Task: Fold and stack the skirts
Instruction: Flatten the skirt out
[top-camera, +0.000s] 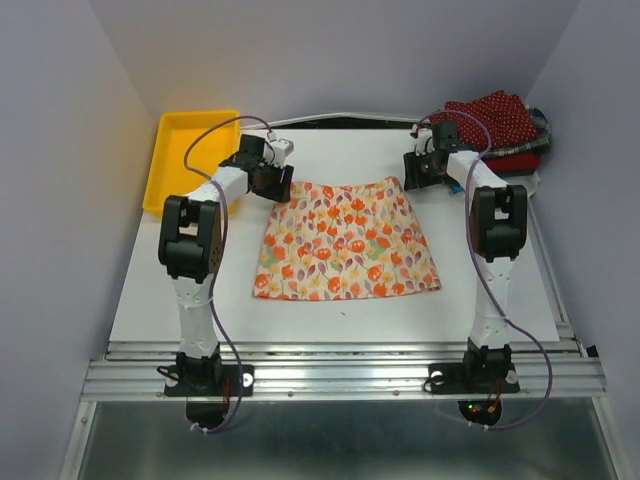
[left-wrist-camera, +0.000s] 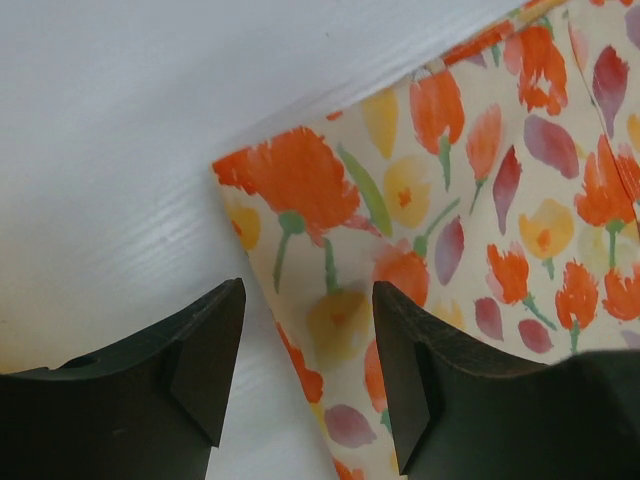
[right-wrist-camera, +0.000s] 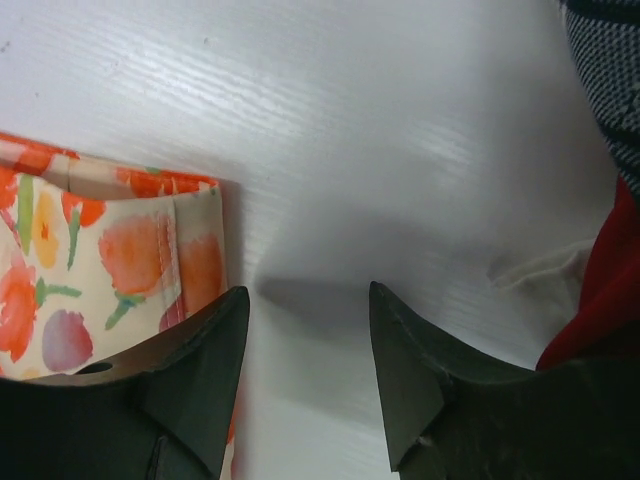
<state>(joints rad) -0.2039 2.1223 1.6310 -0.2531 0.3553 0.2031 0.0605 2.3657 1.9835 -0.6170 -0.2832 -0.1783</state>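
The cream skirt with orange-red blobs (top-camera: 345, 240) lies spread flat mid-table, waistband at the far side. My left gripper (top-camera: 270, 182) is open just above its far left corner (left-wrist-camera: 300, 190), with the skirt's edge between the jaws. My right gripper (top-camera: 412, 172) is open just right of its far right corner (right-wrist-camera: 190, 240), over bare table. The dark red dotted skirt (top-camera: 498, 118) lies on a heap at the far right with the plain red skirt (top-camera: 515, 160) under it. A dark patterned cloth (right-wrist-camera: 605, 70) and the red cloth (right-wrist-camera: 600, 310) show in the right wrist view.
A yellow tray (top-camera: 190, 150) stands at the far left corner. The white table (top-camera: 340, 320) ends at a metal rail at the near edge. Walls close in the left, right and back.
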